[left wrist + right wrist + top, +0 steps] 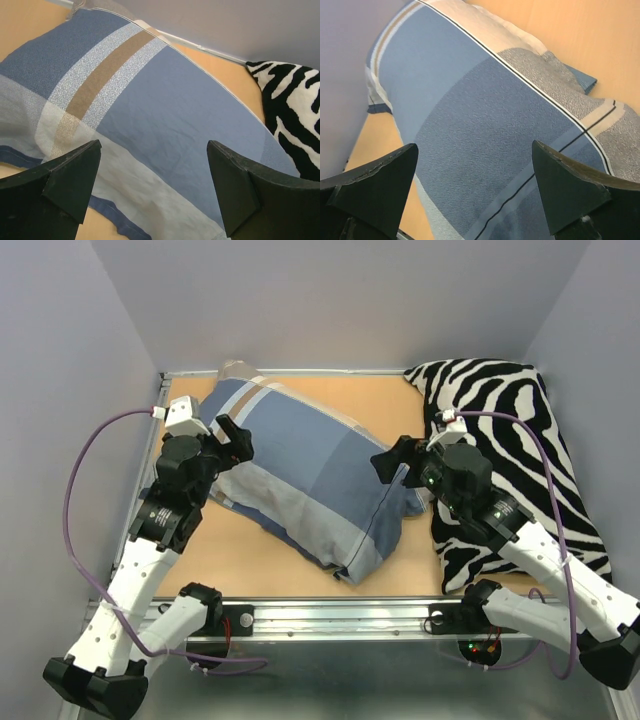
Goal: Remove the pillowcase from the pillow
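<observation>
The pillowcase point(300, 475), blue-grey with light and dark blue check blocks, lies diagonally on the table, filled out plump. The white pillow is hidden inside it. My left gripper point(228, 440) is open and empty over the case's left end; the left wrist view shows its fingers wide apart above the case point(165, 100), near a tan stripe and a dark blue hem. My right gripper point(398, 462) is open and empty at the case's right edge; the right wrist view shows the checked fabric point(485, 115) between its spread fingers.
A black-and-white zebra-striped cushion point(500, 460) lies along the right side, under my right arm; it also shows in the left wrist view point(295, 115). Grey walls enclose the wooden table point(250, 550). A metal rail point(340, 615) runs along the near edge.
</observation>
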Motion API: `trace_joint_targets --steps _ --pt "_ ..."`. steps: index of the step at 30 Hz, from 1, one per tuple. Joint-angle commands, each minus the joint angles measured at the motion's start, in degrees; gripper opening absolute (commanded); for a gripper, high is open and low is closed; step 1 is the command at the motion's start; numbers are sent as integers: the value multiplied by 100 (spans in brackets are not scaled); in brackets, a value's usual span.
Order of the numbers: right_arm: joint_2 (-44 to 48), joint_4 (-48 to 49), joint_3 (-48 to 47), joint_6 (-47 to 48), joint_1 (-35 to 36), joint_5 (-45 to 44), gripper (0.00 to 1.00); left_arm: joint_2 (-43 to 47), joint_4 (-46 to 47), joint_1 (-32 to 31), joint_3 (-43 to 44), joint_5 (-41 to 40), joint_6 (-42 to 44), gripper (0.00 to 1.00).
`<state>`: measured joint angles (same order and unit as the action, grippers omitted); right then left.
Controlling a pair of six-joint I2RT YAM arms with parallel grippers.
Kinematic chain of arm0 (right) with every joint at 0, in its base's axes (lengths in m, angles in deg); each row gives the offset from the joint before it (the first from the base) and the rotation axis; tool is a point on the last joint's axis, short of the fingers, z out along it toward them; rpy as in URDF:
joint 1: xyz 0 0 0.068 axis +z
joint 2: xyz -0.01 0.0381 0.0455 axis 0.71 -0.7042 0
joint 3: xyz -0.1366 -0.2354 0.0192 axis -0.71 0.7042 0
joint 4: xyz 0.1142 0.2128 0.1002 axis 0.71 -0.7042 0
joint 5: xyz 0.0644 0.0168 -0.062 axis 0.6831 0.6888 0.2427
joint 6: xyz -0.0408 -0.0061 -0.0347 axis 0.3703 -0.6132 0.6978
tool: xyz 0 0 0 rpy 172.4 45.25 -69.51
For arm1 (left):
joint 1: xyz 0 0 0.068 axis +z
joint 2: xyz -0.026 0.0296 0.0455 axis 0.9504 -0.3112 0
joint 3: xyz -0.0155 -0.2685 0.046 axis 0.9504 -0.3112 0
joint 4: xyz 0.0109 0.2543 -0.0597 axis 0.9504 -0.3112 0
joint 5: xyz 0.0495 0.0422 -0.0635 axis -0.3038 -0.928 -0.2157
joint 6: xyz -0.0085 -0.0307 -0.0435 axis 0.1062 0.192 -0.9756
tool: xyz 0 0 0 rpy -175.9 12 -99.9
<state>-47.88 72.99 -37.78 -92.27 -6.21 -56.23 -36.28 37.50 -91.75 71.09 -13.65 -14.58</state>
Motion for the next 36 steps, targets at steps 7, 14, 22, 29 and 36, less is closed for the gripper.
trace_joint_targets --steps 7,14,22,29,36 --pt "37 -444 79 107 -18 -157 100 98 -499 -16 337 -1207 -689 99" --pt "-271 -542 676 -298 192 239 100 361 -817 -16 -541 -1666 -2236 99" --pt "256 -410 1423 -649 439 370 100 791 579 -16 -1929 -1175 -2773 99" --pt "230 -261 1661 -843 746 626 100 916 1547 -16 -2791 -1069 -2835 99" --pt "336 -199 1889 -1132 1396 213 100 599 3635 -16 -3476 -463 -2562 99"
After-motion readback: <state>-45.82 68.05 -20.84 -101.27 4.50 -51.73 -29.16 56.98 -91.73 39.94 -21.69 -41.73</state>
